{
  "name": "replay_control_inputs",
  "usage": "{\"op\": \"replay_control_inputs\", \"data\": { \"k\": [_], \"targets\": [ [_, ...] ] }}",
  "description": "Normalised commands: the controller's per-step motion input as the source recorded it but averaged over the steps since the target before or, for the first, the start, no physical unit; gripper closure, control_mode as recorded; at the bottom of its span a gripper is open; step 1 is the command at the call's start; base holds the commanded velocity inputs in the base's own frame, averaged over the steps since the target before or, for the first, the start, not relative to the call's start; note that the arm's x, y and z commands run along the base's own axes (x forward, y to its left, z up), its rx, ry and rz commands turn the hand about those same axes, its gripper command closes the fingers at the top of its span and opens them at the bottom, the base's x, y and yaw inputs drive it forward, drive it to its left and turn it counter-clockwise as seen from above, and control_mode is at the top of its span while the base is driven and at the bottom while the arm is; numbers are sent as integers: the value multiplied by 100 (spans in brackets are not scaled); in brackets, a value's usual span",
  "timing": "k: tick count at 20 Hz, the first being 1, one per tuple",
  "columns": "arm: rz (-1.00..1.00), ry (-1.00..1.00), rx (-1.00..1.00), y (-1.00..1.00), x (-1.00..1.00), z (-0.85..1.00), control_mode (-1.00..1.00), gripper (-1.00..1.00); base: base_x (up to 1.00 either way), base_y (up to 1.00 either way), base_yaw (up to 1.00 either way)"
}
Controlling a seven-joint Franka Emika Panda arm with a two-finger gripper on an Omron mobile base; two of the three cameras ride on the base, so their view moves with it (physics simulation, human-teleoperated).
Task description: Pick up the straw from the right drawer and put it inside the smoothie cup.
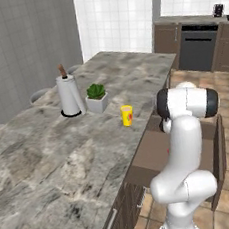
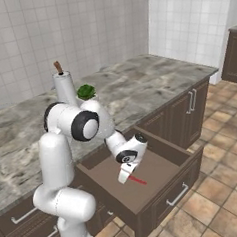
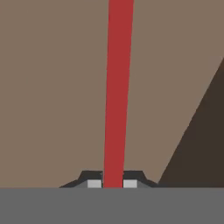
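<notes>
My claw [image 2: 126, 179] is down in the open drawer [image 2: 158, 163], clamped tight on the straw [image 3: 117, 92], which lies flat on the drawer floor and runs out from between my fingertips [image 3: 94, 183]. The cup [image 1: 127, 115] stands upright on the tabletop [image 1: 66, 157] near the drawer-side edge, just beside the potted plant [image 1: 96, 97] and paper-towel roll [image 1: 69, 94].
</notes>
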Motion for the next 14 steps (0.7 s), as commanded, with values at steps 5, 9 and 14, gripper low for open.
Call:
{"op": "replay_control_inputs", "data": {
  "k": [5,9,14],
  "targets": [
    [-2,5,12,-2,-19,100,-100,100,0,0,0],
    [0,0,16,0,-5,100,-100,100,0,0,0],
    [3,-1,22,2,0,100,-100,100,0,0,0]
  ]
}}
